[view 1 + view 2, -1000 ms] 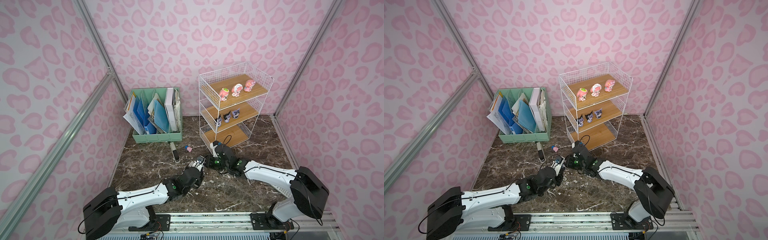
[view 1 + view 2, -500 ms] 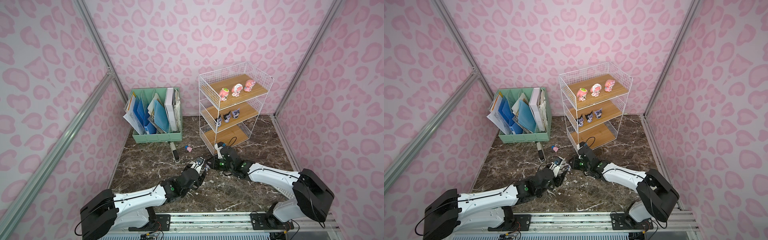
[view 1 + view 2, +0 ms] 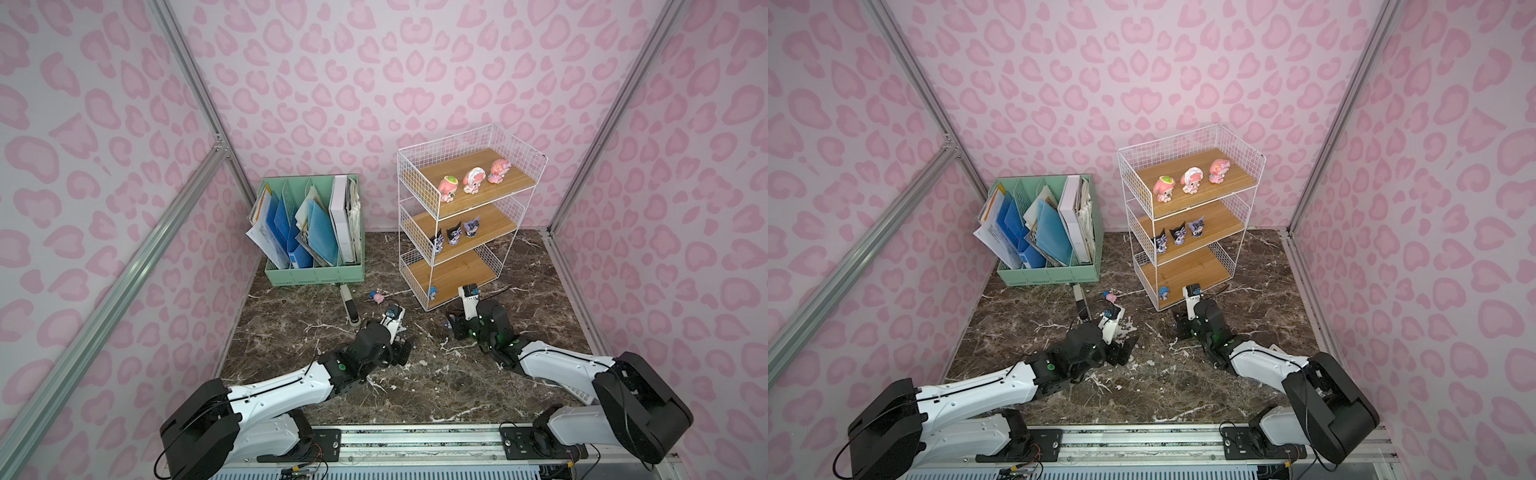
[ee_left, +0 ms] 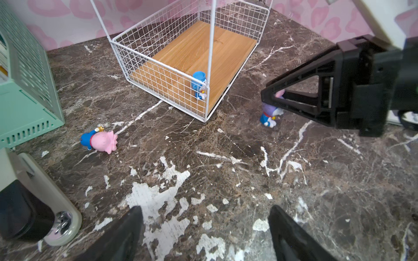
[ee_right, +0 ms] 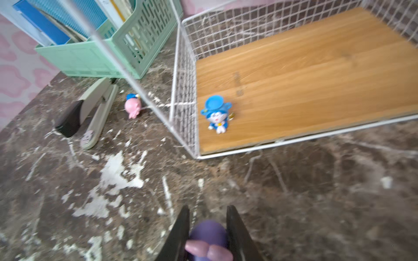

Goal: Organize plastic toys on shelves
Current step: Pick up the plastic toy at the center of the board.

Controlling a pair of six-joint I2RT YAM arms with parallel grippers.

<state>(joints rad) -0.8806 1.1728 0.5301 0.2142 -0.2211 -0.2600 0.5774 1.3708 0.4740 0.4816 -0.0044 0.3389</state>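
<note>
Clearly R claw [image 5: 207, 215] clamps purple toy [image 5: 209, 232]; L claw [image 4: 204, 210] gapes over marble [image 4: 226, 171].

a: what's the rack [image 3: 419, 187] made of?
b: thin white-coated wire, holding boards [image 4: 199, 47] of smooth, light wood.
a: and the tabletop [image 3: 415, 386]?
b: dark marble-look stone with a slight sheen. the pink toy [image 4: 103, 141] and purple toy [image 5: 209, 232] are smooth plastic, and the green file box [image 3: 316, 276] is matt plastic.

Left pincer [image 4: 204, 212] opened wide, right pincer [image 5: 207, 210] carrying purple figurine [image 5: 209, 230] shifted away
</note>
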